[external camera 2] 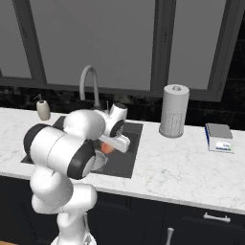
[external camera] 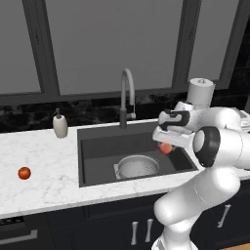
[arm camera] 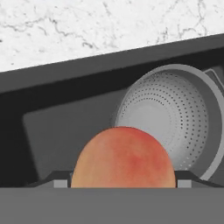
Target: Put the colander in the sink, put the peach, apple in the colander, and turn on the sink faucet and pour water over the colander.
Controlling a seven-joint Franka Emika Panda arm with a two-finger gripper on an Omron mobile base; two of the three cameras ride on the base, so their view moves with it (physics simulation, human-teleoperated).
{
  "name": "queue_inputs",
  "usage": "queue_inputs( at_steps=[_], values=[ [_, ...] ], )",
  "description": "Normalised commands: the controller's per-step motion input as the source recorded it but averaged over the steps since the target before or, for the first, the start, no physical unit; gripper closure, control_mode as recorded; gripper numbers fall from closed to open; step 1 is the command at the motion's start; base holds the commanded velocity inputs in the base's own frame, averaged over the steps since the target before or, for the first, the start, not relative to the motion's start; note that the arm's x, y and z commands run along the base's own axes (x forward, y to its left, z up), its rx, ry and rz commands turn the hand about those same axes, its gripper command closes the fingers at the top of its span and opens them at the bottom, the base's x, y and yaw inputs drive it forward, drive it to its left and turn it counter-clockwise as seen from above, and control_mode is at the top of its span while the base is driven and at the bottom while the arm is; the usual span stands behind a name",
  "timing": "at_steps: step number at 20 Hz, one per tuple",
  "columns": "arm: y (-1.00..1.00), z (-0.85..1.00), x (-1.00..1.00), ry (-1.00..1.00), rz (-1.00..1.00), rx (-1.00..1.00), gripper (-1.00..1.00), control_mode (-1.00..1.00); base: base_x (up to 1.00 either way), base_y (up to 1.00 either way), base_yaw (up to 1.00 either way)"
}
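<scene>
Now, going left to right across the left base view: a red apple (external camera: 24,172) lies alone on the white marble desk (external camera: 44,185) at the left edge, well apart from the rest and not yet dealt with. Above it a beige soap dispenser (external camera: 60,125) stands by the back wall. Right of that the dark sink (external camera: 97,146) is sunk into the desk, with the gooseneck sink faucet (external camera: 127,95) rising behind it; no stream shows. The colander (external camera: 138,166) sits on the sink floor near the front, empty, already where the task wants it.

Further right the tool (external camera: 166,146) hangs over the right part of the sink, its jaws spread wide and pinching the peach (external camera: 166,148). The hand view has the peach (arm camera: 123,157) low in the middle and the colander (arm camera: 168,116) to the upper right, so the fruit is probably held high to be carried over the rim before release; it does not look centred over the bowl yet.

A paper towel roll (external camera: 201,91) stands at the right, before dark-framed windows and a black backsplash.
</scene>
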Motion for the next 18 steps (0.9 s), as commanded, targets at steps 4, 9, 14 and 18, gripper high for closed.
queue_inputs(
  at_steps=[4, 9, 14, 18],
  values=[
    [0.41, -0.33, 0.16, 0.01, 0.05, 0.12, 1.0, -1.0, 0.0, 0.0, 0.0],
    [0.3, -0.33, 0.22, 0.01, 0.04, 0.12, 1.0, -1.0, 0.0, 0.0, 0.0],
    [0.28, -0.27, 0.17, 0.01, 0.01, 0.05, 1.0, -1.0, 0.0, 0.0, 0.0],
    [0.3, -0.27, 0.17, 0.01, 0.01, 0.0, 1.0, -1.0, 0.0, 0.0, 0.0]
  ],
)
